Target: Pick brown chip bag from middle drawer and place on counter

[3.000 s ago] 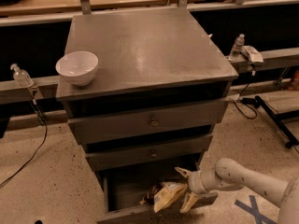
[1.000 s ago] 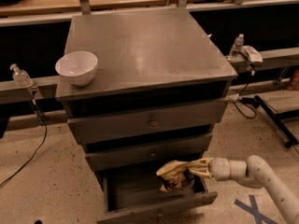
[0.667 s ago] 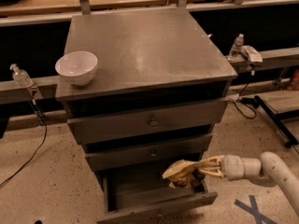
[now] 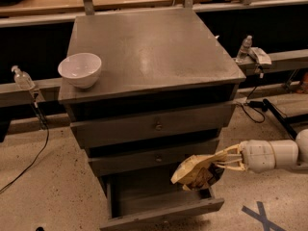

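The brown chip bag (image 4: pixel 195 172), crinkly yellow-tan with a dark panel, hangs in the air over the right side of the open drawer (image 4: pixel 159 207), the lowest one pulled out. My gripper (image 4: pixel 222 163) reaches in from the right and is shut on the bag's right end. The white arm runs off the right edge. The counter (image 4: pixel 154 47), the flat grey metal cabinet top, is above and behind the bag.
A white bowl (image 4: pixel 80 69) stands at the counter's front left corner. Two closed drawers (image 4: pixel 154 125) sit above the open one. Small bottles (image 4: pixel 244 48) stand on ledges on either side. Cables lie on the floor; blue tape (image 4: pixel 262 215) marks it at right.
The bag has been lifted out of the open drawer and now hangs higher and further right, with my gripper drawn back to the right.
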Controlling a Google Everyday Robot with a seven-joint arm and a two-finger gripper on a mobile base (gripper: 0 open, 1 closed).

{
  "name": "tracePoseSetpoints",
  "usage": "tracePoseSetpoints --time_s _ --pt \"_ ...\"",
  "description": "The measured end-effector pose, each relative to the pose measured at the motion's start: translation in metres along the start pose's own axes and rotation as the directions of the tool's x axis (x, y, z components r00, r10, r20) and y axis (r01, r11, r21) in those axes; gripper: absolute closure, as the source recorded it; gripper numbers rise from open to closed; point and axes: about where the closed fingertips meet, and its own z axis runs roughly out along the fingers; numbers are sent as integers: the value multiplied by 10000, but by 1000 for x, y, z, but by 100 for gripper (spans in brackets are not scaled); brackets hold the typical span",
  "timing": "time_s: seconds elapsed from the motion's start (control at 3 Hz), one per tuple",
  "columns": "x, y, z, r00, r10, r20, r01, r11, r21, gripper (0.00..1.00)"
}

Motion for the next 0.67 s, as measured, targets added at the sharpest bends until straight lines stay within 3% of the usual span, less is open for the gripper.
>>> tracePoseSetpoints --time_s 0.33,0.67 --pt "-62 -40 -10 9869 -716 -1447 728 9973 29 100" --pt "-111 -89 -22 9642 -960 -2471 1019 9947 110 100"
